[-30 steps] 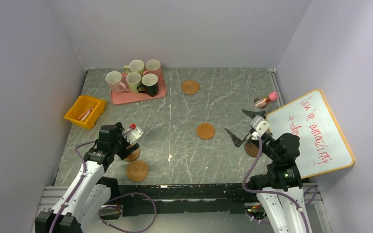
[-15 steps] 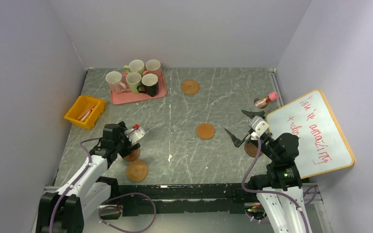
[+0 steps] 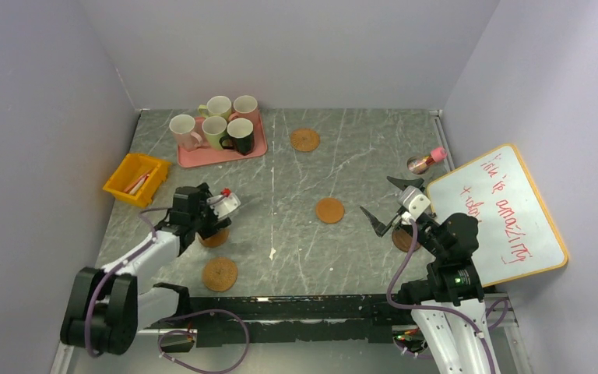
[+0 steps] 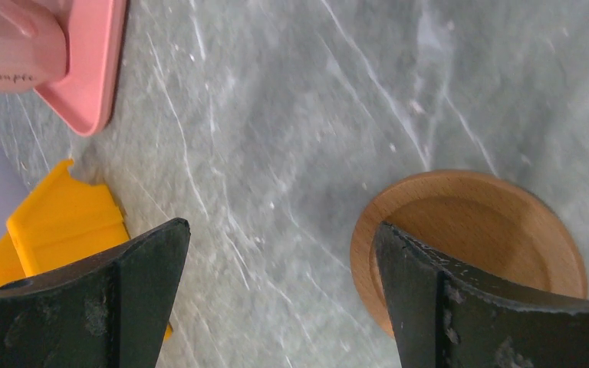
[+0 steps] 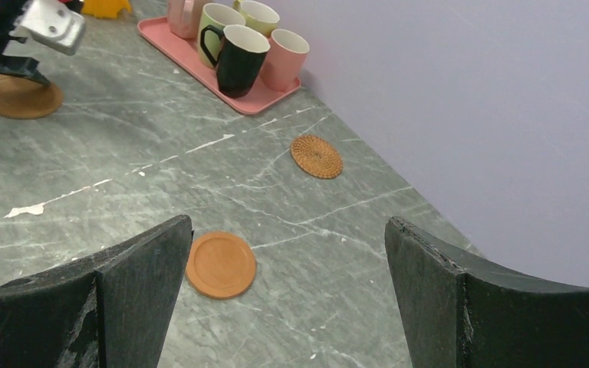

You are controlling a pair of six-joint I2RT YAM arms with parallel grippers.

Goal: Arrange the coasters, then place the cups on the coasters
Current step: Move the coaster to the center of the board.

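**A:** Where is the nearest coaster from the left gripper [image 4: 276,236]?

**B:** Off to one side. The jaws are spread wide with nothing in them. The wood coaster [image 4: 472,230] lies flat on the table [image 4: 291,115], partly under one finger [image 4: 460,307] and not in the gap.

**A:** Does its long axis matter?

**B:** It has none, it's a round disc. Any angle serves, and only the thin rim gives a hold. I think a sideways shift is needed first to centre the gap over it.

**A:** And the right gripper [image 5: 287,228]?

**B:** Also spread and empty, up off the table. The centre coaster [image 5: 220,264] lies low and just beside one of its fingers. A woven coaster [image 5: 316,156] is farther off, toward the wall. The dark coaster [image 3: 399,239] is partly hidden by that arm.

**A:** The cups [image 3: 216,125]?

**B:** All five are on the tray [image 3: 202,158] at the far left, and none is on a coaster.

**A:** So which arm is nearer?

**B:** The left is nearer the wood one, and the right is nearer the centre one.
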